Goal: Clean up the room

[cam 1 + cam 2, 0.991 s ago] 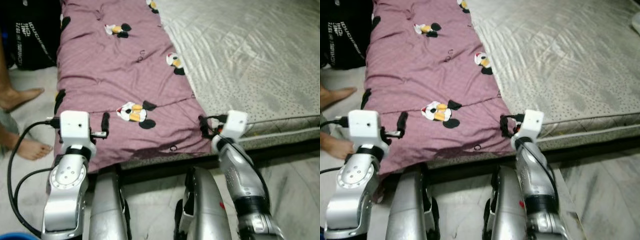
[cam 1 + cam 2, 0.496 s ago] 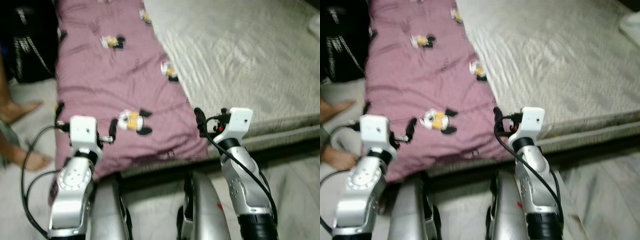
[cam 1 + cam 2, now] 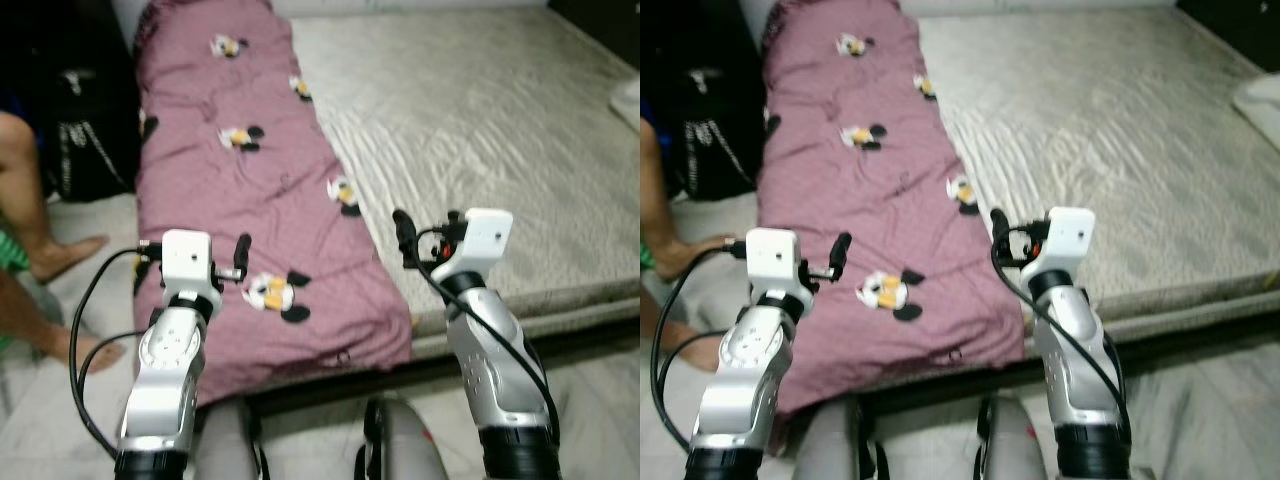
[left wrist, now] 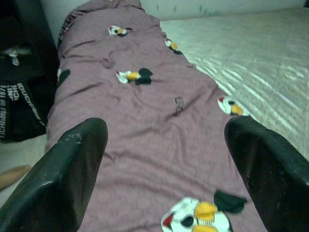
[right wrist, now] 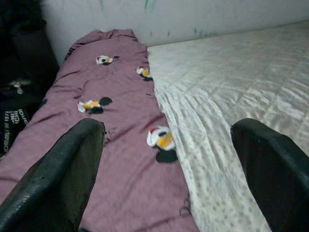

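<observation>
A mauve blanket (image 3: 250, 180) printed with cartoon mice lies lengthwise along the left side of a grey quilted mattress (image 3: 470, 130). Its near end hangs over the foot of the bed. My left gripper (image 3: 238, 252) hovers above the blanket's near left part, and in the left wrist view it is open (image 4: 164, 130) with only blanket beyond the fingers. My right gripper (image 3: 403, 238) hangs over the blanket's right edge where it meets the mattress. It is open too (image 5: 169, 130), with nothing held.
A person's legs and bare feet (image 3: 60, 255) stand on the floor left of the bed, beside a black bag (image 3: 85, 140). A white pillow (image 3: 628, 95) lies at the far right edge. My own legs (image 3: 390, 450) are close to the bed's foot.
The view has tilted up and takes in more of the bed. Both arms have risen from the blanket's foot edge to above its near end. The blanket lies as before.
</observation>
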Robot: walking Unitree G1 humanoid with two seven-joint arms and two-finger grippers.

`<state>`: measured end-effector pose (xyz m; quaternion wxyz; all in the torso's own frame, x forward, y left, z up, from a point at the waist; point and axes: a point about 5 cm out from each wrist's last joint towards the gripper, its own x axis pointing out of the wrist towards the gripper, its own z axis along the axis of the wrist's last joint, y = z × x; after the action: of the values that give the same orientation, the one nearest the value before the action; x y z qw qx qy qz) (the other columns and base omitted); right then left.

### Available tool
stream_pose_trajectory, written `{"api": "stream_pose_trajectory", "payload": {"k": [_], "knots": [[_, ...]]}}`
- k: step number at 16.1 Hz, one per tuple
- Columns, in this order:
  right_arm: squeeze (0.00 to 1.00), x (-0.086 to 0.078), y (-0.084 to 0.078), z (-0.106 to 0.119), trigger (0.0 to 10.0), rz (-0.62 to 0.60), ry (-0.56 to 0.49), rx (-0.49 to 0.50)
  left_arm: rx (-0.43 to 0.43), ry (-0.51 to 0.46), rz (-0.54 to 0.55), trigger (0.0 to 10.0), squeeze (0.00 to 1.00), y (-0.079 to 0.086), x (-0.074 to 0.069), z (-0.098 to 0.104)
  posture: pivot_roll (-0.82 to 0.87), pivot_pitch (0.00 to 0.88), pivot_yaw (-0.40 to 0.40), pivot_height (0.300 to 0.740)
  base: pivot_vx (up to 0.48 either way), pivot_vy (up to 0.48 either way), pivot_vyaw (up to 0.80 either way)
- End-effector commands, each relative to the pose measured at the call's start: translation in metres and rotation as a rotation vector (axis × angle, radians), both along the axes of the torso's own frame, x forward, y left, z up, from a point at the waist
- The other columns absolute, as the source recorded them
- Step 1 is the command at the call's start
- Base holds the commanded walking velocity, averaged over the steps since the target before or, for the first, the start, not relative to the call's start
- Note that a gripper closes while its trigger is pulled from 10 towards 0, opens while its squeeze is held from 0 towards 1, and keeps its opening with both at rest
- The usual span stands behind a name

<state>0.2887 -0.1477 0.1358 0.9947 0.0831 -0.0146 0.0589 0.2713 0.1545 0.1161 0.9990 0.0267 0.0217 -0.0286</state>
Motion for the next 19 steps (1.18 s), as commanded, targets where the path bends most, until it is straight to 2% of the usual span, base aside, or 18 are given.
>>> {"api": "stream_pose_trajectory", "payload": {"k": [1,9,13,19], "knots": [[0.00,0.000,0.000,0.005,10.0,0.005,-0.013,-0.003,-0.002,-0.009,-0.002,10.0,0.00,-0.001,0.001,0.001,-0.05,0.000,-0.011,0.733,0.000,0.000,0.00],[0.00,-0.002,0.001,0.003,10.0,0.018,-0.002,-0.009,-0.028,-0.001,-0.004,10.0,0.00,-0.005,-0.001,-0.003,-0.05,0.000,-0.023,0.740,0.000,0.000,0.00],[0.00,-0.004,0.011,0.007,10.0,0.087,-0.033,-0.053,-0.035,-0.001,0.001,10.0,0.00,-0.005,0.000,-0.002,-0.05,0.000,-0.025,0.740,0.000,0.000,0.00],[0.00,-0.002,0.015,0.008,10.0,0.089,-0.039,-0.071,-0.039,0.002,0.004,10.0,0.00,-0.006,0.004,-0.002,-0.05,0.000,-0.029,0.740,0.000,0.434,0.00]]}}
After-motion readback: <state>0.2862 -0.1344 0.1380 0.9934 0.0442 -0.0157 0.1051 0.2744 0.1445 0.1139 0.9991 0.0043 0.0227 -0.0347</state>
